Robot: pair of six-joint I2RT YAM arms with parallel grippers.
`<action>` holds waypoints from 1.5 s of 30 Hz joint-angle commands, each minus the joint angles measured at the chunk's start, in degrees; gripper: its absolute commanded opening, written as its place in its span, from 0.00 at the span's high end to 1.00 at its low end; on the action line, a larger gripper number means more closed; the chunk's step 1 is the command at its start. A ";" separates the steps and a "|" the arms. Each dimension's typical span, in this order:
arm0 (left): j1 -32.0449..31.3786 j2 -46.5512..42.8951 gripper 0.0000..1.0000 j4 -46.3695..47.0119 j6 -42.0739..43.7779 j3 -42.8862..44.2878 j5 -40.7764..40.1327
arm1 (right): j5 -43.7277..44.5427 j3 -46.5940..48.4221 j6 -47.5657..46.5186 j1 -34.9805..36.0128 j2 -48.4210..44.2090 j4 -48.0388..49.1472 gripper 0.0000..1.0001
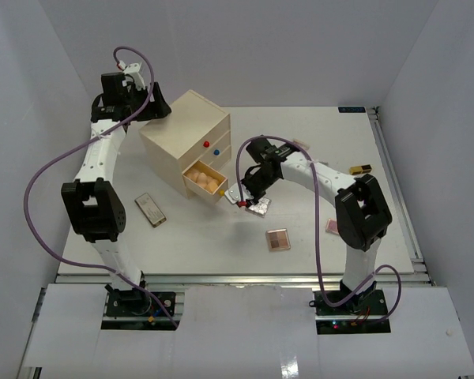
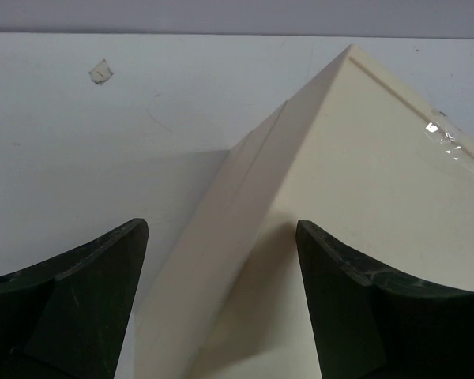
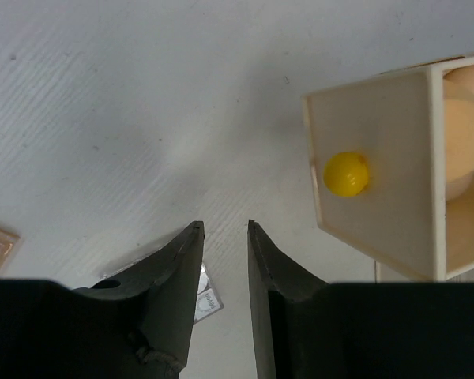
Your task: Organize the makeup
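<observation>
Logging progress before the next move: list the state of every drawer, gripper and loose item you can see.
Yellow-knob drawer: pulled open, peach sponges inside.
Red-knob drawer: shut.
Blue-knob drawer: shut.
Left gripper: open, straddling the drawer chest at its corner.
Right gripper: narrowly open, empty.
Black-gold lipstick: lying on its side.
Brown palette: lying flat.
</observation>
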 commanded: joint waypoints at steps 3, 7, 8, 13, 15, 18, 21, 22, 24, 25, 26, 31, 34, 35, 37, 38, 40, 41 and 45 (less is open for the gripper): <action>0.58 0.97 0.18 0.62 3.78 2.00 9.36 | -0.74 6.55 -0.15 1.02 3.53 1.46 0.65; 0.62 0.18 0.20 0.80 4.77 -1.47 14.42 | 1.50 9.53 6.34 2.69 5.97 6.84 0.64; 0.62 0.01 0.21 0.98 4.81 -2.37 15.19 | 2.50 9.74 8.07 3.18 6.41 8.84 0.64; 0.62 0.49 0.25 1.58 3.97 -5.04 19.00 | 7.69 10.10 24.06 5.31 8.46 26.46 0.64; 0.62 0.26 0.26 2.04 3.55 -6.25 20.21 | 8.00 11.76 32.73 5.55 8.99 32.46 0.64; 0.46 -0.01 0.26 3.55 2.70 -8.66 20.99 | 9.45 13.57 42.28 6.00 10.53 38.94 0.63; -0.22 -0.35 0.27 4.17 2.33 -10.35 21.10 | 12.60 15.98 50.40 6.21 12.28 43.88 0.60; -0.36 -0.48 0.27 4.26 2.37 -10.72 21.05 | 13.30 16.73 51.93 6.26 12.66 44.99 0.59; -0.70 -0.94 0.27 4.48 2.44 -11.73 20.81 | 15.77 17.42 56.77 6.19 13.28 48.34 0.57; -0.70 -1.30 0.27 4.70 2.44 -12.48 20.72 | 17.63 17.68 58.58 6.23 13.72 49.98 0.57; -0.70 -1.52 0.27 4.96 2.36 -12.96 20.60 | 18.15 18.11 59.61 6.28 14.19 50.86 0.56; -0.70 -2.26 0.26 6.33 0.95 -14.85 19.85 | 16.79 16.02 64.46 6.14 14.96 52.40 0.50; -0.70 -2.81 0.24 6.84 -0.60 -14.55 17.40 | 15.24 12.41 66.34 5.61 11.50 50.62 0.51; -0.70 -3.03 0.23 6.86 -1.02 -14.11 16.43 | 14.50 10.27 67.59 4.91 9.66 50.83 0.51; -0.70 -3.37 0.22 6.84 -1.97 -13.04 14.72 | 12.85 5.62 71.27 3.21 6.10 51.75 0.51; -0.70 -3.37 0.22 6.79 -2.59 -12.37 14.22 | 11.91 3.21 74.47 2.18 4.71 52.46 0.51; -0.70 -3.23 0.22 6.84 -3.22 -11.75 14.00 | 9.59 0.95 79.90 -1.07 1.96 54.59 0.50; -0.70 -3.05 0.21 6.77 -3.48 -11.59 14.01 | 8.57 0.44 84.29 -2.41 1.45 55.51 0.47; -0.65 -2.25 0.21 6.81 -4.23 -11.47 14.47 | 10.05 1.17 95.83 -6.28 2.30 57.74 0.37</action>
